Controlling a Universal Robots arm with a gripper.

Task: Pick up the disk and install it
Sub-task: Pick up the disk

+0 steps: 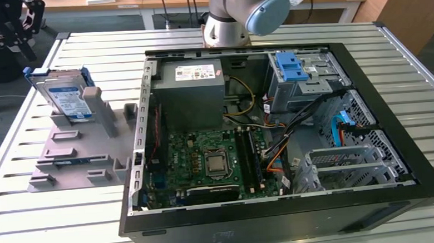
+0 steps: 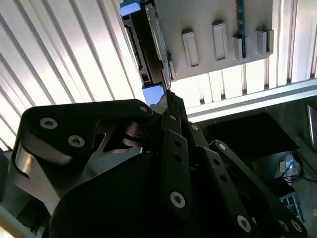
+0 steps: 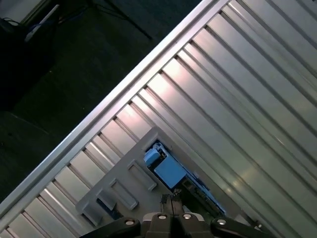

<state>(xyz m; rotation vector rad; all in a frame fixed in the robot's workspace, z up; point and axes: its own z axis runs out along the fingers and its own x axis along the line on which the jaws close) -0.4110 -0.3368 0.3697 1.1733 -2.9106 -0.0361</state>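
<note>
Here the gripper [image 2: 169, 101] has its two black fingers closed tip to tip, and nothing is held between them. In both wrist views the tips point down toward the disk [image 2: 144, 47], which is seen edge-on with its blue bracket at either end. In the first wrist view the gripper [image 3: 171, 201] hangs over that blue end of the disk [image 3: 171, 173], clear of it.

In the exterior view the gripper [image 1: 21, 45] sits at about ten o'clock, above the far corner of the table [image 1: 51, 230] and apart from the disk [image 1: 66, 97]. The disk stands upright on its edge in a slot of a grey holder [image 1: 81, 153], with its blue-and-white label facing the camera. The holder lies flat on the slatted metal table, at about nine o'clock from the open computer case [image 1: 281, 210] and just beside the case's wall.

Inside the case, a grey power box [image 1: 191, 95] sits toward twelve o'clock and a green circuit board [image 1: 204, 164] toward six. A metal drive cage [image 1: 308, 78] with a blue latch is at about one o'clock, with loose cables running down from it. The arm [image 1: 233, 12] rises behind the case at twelve o'clock.
</note>
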